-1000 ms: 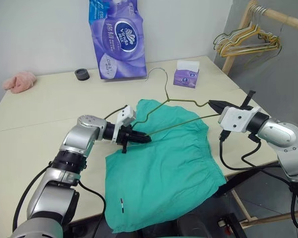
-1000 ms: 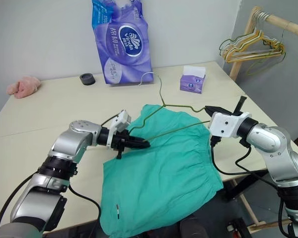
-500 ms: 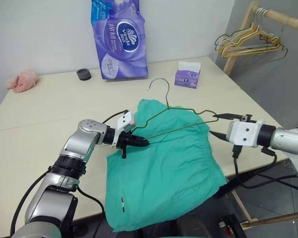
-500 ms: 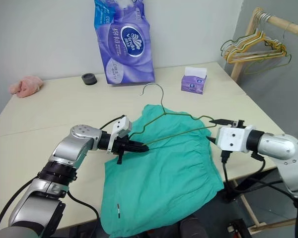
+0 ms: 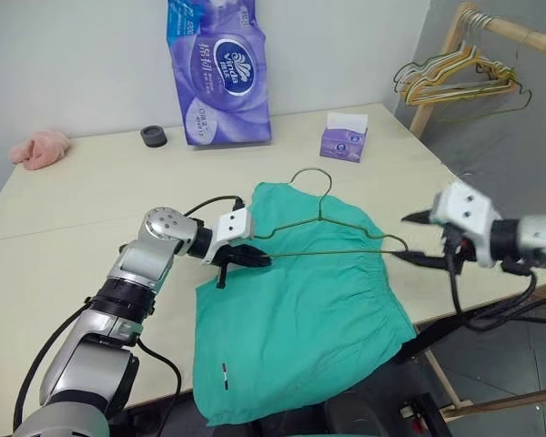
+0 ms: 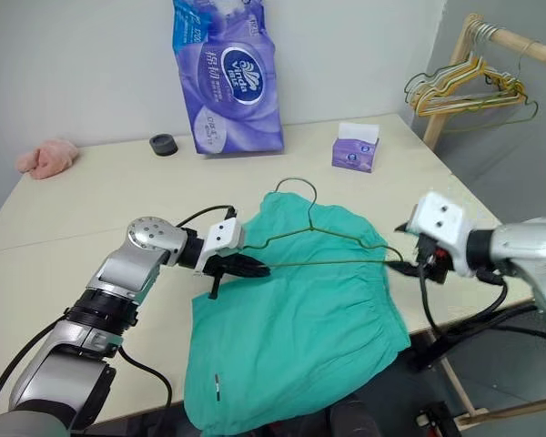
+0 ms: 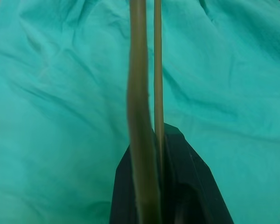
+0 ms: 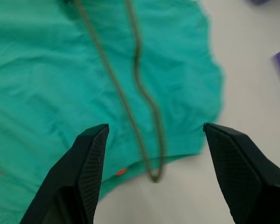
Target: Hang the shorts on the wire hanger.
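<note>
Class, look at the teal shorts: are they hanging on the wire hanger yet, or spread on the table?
Spread flat. The shorts lie on the table, one edge drooping over the front; the wire hanger lies above them.

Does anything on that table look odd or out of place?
The teal-green cloth shorts hang partly over the table's front edge. The thin olive wire hanger lies across them, pinched at one end by the left gripper.

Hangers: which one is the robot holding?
The thin wire hanger lying on the teal shorts, pinched by the left tool. The others hang on the rack.
</note>
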